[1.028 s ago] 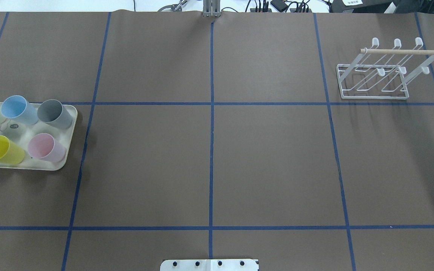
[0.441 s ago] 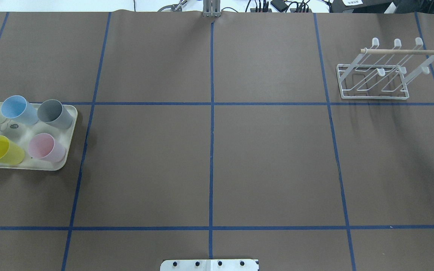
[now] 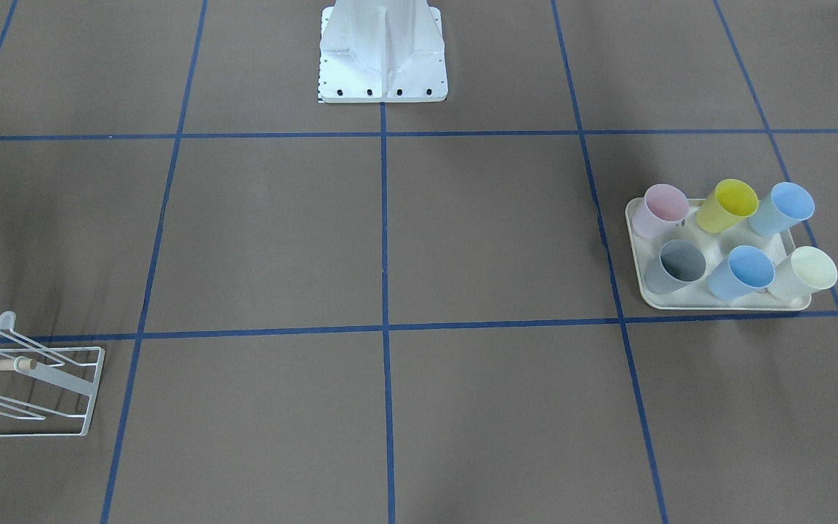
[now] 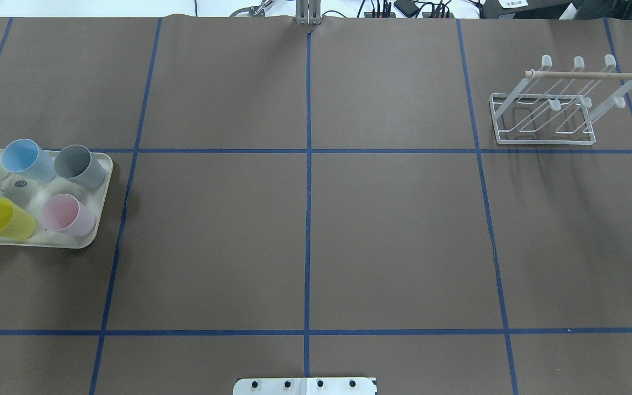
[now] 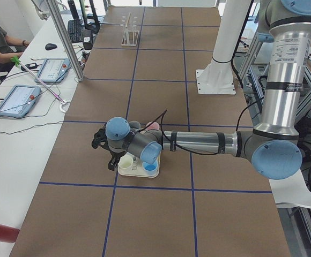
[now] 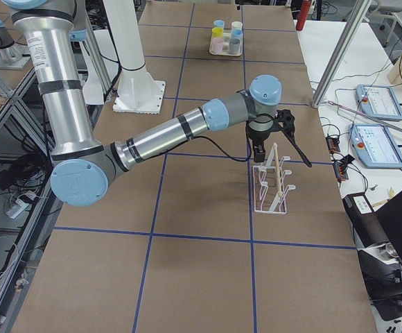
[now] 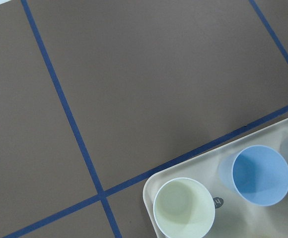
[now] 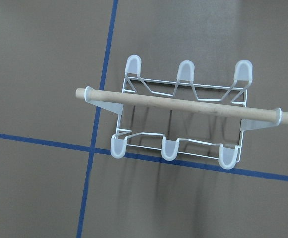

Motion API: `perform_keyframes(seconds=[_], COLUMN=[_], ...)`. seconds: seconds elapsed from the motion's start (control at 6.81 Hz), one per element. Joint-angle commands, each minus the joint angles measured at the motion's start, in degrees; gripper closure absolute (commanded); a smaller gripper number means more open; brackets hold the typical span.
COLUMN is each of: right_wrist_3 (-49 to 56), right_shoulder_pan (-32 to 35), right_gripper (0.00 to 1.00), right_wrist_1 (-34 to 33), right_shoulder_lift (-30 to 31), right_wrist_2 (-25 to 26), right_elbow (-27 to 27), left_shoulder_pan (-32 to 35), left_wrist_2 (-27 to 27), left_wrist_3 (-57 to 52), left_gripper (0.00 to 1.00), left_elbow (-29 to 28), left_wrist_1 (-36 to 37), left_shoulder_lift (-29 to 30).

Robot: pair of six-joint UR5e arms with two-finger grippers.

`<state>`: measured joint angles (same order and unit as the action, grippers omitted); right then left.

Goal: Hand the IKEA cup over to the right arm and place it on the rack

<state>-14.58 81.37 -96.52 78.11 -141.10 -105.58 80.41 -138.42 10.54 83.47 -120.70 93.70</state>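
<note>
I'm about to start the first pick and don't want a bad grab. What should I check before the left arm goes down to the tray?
1. The cups stand upright in the tray: ok, all six have the open end up.
2. The left gripper is centred over one cup: cannot tell; the cream cup sits low in the left wrist view.
3. The left gripper is open: ok.
4. The rack has free prongs: ok, all six are bare.
5. The right gripper holds no cup: ok; it hangs over the rack.
</note>
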Motion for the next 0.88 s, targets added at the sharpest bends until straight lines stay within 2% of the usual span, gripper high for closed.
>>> perform_keyframes(seconds=[0.0,0.29,0.59,0.73], right_wrist_3=[-0.88,-0.89,-0.97,-1.15], right_shoulder_pan=[-0.07,-0.25,-0.34,-0.34], right_gripper=[0.00,0.00,0.00,0.00], right_wrist_1=[0.02,0.02,0.02,0.02], right_shoulder_lift=[0.11,-0.33,-0.42,-0.42], right_wrist_2=[0.13,0.04,0.04,-0.05], right_elbow=[-1.03,-1.03,-1.03,-1.03], left_shoulder_pan=[-4.10,-5.79,-5.79,-5.79], left_wrist_2=[2.79,2.98,5.53,5.53], left_wrist_3=[10.49,12.04,11.52,11.43], left_gripper=[0.01,0.01,0.02,0.06], left_elbow=[-5.41,-7.69,-9.20,-9.29], left_wrist_1=[-11.09,-11.92,-12.10,-12.10], left_shoulder_lift=[0.08,0.78,1.22,1.23])
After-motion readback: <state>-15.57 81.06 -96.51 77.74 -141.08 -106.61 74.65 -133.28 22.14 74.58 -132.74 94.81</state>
